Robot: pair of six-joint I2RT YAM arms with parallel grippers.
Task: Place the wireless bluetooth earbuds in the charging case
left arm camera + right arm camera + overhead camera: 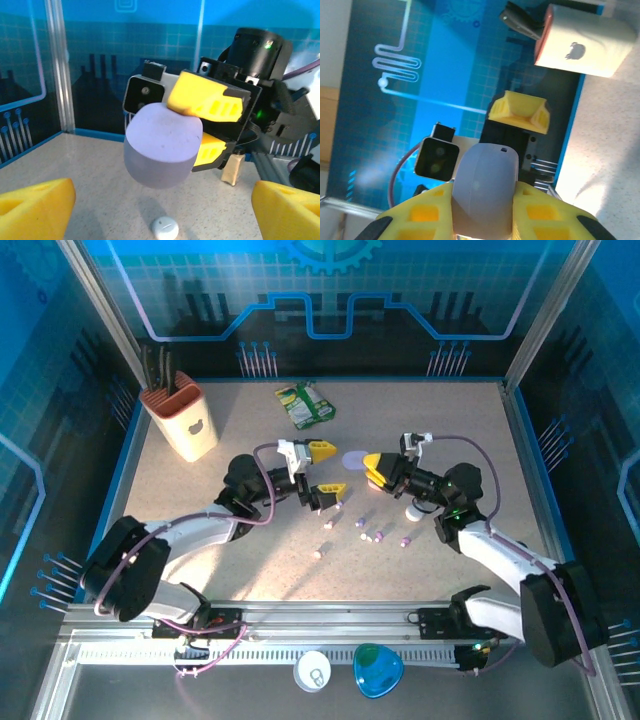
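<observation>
The right hand [372, 469] clamps a lavender charging case [162, 145] above the tabletop [450, 430]. The case looks closed, so its inside is hidden. The left hand [328, 471] faces it, fingers spread wide and holding nothing. The earbuds [365, 536] lie loose on the tabletop, nearer the arms' bases. A beige holder [188, 425] at back left carries dark handles [160, 365].

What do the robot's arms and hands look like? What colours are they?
Both match: the left arm and right arm have smooth white shells and chunky black joints. A thin purple cable loops along each. The left hand and right hand each have two blocky yellow fingers with little slots, on black mounts.
</observation>
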